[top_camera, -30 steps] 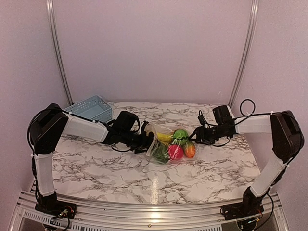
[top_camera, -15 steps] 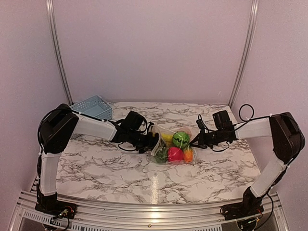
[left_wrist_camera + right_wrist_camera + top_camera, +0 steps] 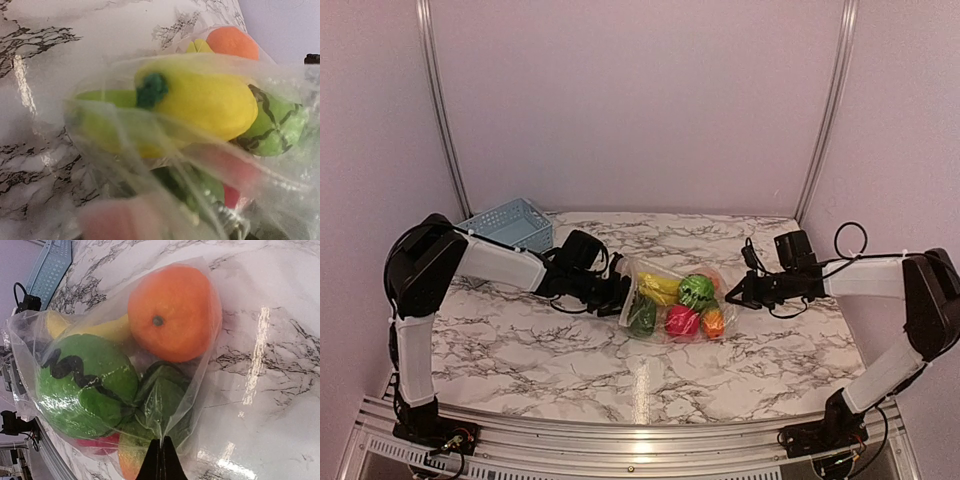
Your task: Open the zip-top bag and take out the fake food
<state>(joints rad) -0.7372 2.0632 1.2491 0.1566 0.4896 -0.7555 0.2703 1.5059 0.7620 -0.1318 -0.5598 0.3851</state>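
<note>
right hand now clamped on zip-top bag, bag pulled flatter (and wider)

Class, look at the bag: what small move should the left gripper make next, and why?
Probably draw the left gripper back out of the bag with the piece it has closed on: the right gripper is shut on the opposite edge and the food is inside.

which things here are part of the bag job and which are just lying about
Part of the job:
- zip-top bag
- fake food inside it
- right gripper, shut on the bag's edge
- left gripper, at the bag's other end

Just lying about:
- blue basket, far left on the marble table
</note>
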